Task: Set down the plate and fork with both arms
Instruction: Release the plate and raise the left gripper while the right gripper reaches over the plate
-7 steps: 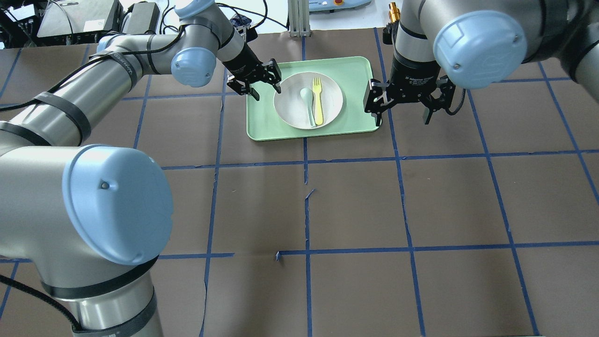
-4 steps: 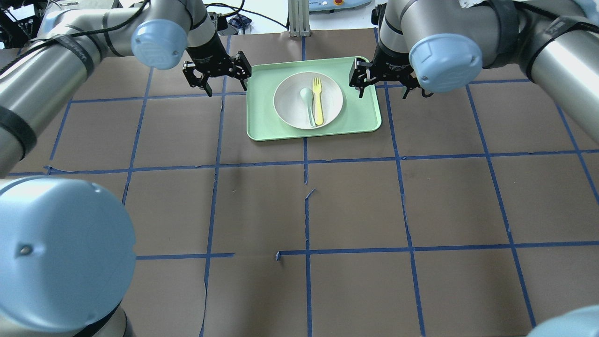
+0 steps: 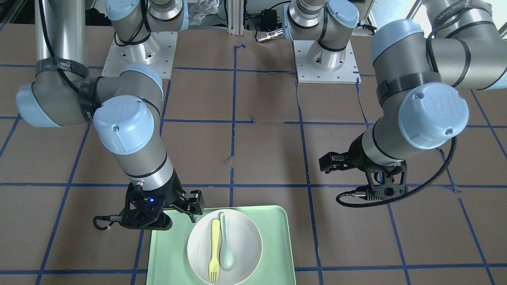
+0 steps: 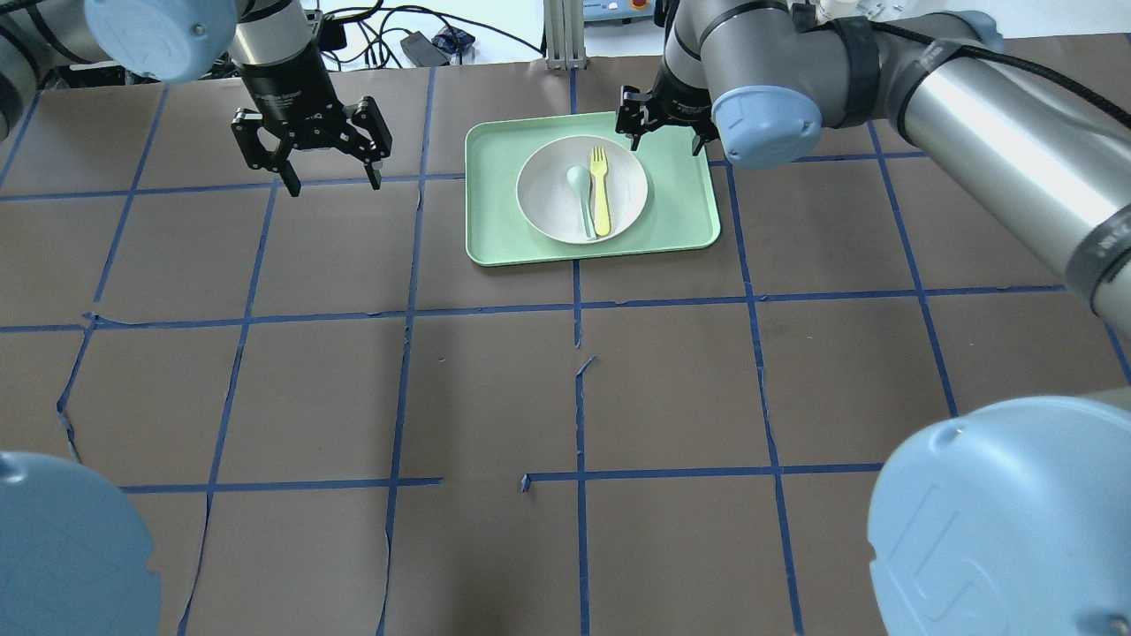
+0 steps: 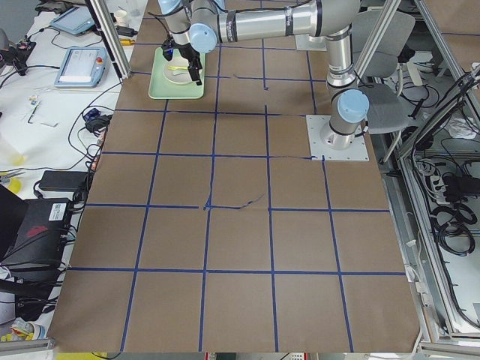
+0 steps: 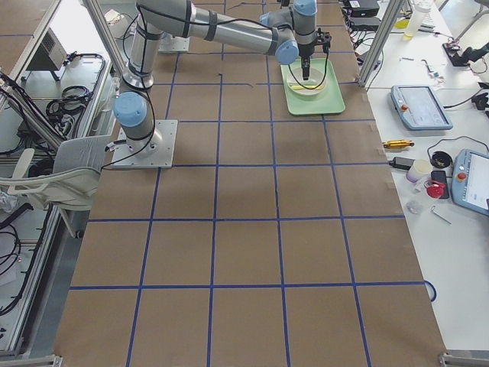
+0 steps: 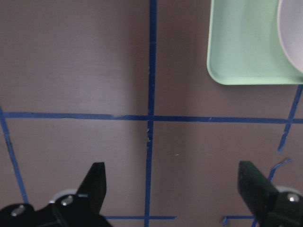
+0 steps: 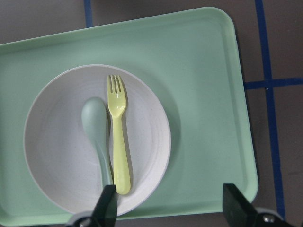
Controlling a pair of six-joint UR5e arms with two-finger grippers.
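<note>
The off-white plate [image 4: 548,190] sits in the middle of the mint-green tray [image 4: 680,212]. The pale-yellow fork [image 4: 602,190] lies in the plate, with a grey-green spoon [image 4: 580,196] beside it. My right gripper [image 4: 664,132] is open and empty above the tray's far right part. In the right wrist view its fingers [image 8: 108,203] stand over the tray's edge, right of the plate's middle. My left gripper [image 4: 334,181] is open and empty over bare table left of the tray. The left wrist view shows it [image 7: 175,189] wide apart, with the tray's corner [image 7: 246,47] at the top right.
The table is brown paper with a grid of blue tape lines [image 4: 579,305]. The tray [image 3: 277,237] lies near the operators' edge. The arm bases [image 3: 138,51] stand at the robot's side. Cables and devices [image 4: 424,40] lie beyond the far edge.
My left gripper has moved left, away from the tray's left edge. My right gripper has moved left from beside the tray to above its far right part. Plate, fork and spoon have not moved.
</note>
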